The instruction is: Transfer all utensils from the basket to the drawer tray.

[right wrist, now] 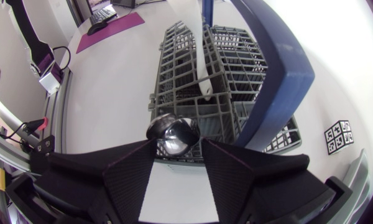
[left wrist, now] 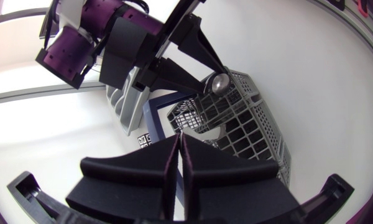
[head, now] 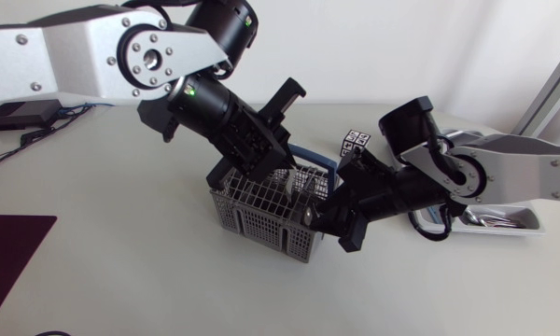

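Left claw (left wrist: 179,139) pinches a white utensil (right wrist: 198,56) over the grey basket (head: 257,222); right claw (right wrist: 177,143) grips a spoon (right wrist: 172,133) at its rim.

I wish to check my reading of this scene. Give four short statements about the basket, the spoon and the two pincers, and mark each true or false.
1. The basket is grey with a blue handle. True.
2. The left pincer hangs over the drawer tray. False: it is over the basket; the tray lies beyond the right arm.
3. A spoon stands in the basket, bowl up. True.
4. The right pincer is far from the spoon. False: it is right at the spoon's bowl.
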You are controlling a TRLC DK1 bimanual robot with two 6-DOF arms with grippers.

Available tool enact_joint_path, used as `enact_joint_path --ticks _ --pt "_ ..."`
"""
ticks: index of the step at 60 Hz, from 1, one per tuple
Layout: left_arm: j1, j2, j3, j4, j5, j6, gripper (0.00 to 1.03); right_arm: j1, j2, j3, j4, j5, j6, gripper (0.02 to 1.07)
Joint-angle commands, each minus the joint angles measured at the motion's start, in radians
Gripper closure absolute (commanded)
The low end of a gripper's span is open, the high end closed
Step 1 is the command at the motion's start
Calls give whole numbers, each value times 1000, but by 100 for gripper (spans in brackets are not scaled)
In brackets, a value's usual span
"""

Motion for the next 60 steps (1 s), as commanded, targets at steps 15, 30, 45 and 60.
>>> enact_joint_path --ticks 15,30,45,60 --pt "13 -30 65 54 23 -69 100 18 17 -60 -29 36 8 52" --pt "14 -56 101 42 23 -83 100 21 20 -62 -29 36 13 52" --pt "8 -77 42 65 3 -122 95 24 5 -65 -29 36 14 51" --pt "17 -62 3 128 -20 -220 25 24 -46 -80 -37 36 13 30"
